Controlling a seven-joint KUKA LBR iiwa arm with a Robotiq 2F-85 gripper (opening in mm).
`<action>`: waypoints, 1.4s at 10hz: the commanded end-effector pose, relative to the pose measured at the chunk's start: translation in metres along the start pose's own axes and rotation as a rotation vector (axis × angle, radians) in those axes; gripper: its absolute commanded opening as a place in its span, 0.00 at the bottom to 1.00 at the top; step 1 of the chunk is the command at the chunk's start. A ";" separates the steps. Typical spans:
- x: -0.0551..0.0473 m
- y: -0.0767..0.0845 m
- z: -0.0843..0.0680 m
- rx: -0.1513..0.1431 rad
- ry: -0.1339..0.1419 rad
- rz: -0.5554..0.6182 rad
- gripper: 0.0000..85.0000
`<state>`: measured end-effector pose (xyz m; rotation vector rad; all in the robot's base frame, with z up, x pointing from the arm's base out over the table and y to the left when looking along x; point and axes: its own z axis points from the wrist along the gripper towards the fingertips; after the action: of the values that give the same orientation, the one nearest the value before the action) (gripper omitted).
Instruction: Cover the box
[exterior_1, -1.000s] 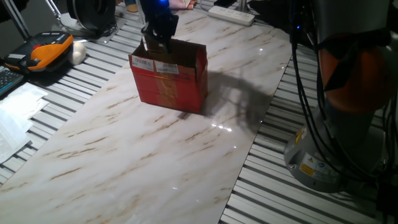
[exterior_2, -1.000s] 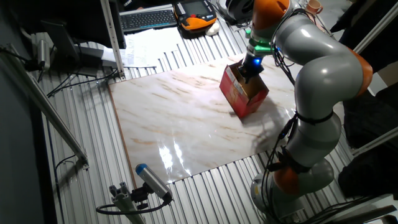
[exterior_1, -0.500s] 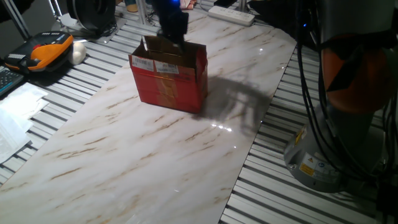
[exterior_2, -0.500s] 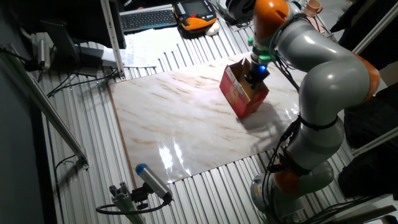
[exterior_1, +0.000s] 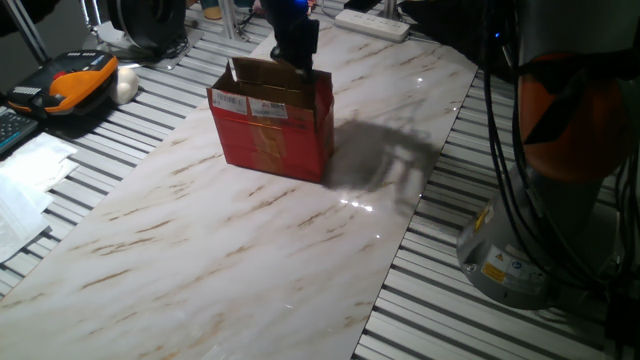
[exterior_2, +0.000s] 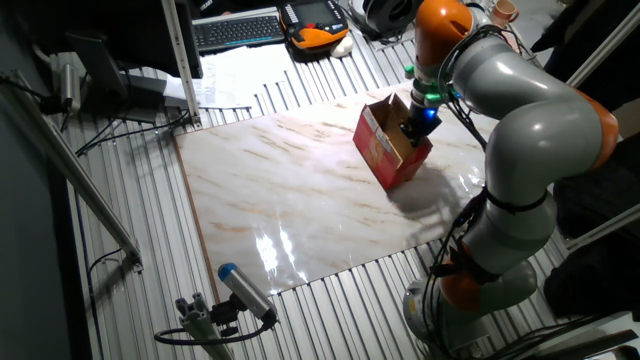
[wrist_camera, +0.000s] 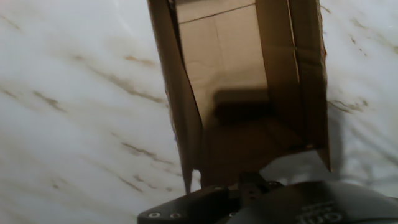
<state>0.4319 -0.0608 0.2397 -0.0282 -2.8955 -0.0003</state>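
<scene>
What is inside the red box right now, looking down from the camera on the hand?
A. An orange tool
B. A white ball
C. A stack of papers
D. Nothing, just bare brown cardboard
D: the hand view looks straight into the open box and shows only its brown cardboard walls and bottom, with a shadow on them.

matt cardboard box (exterior_1: 272, 130) on glossy marble-look tabletop (exterior_1: 200, 240).
</scene>
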 end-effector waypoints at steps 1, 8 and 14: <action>0.001 -0.004 0.004 -0.004 -0.009 -0.005 0.00; -0.022 -0.007 0.036 -0.008 -0.074 -0.014 0.00; -0.053 0.012 0.051 -0.026 -0.093 0.002 0.00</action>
<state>0.4710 -0.0495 0.1773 -0.0364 -2.9881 -0.0376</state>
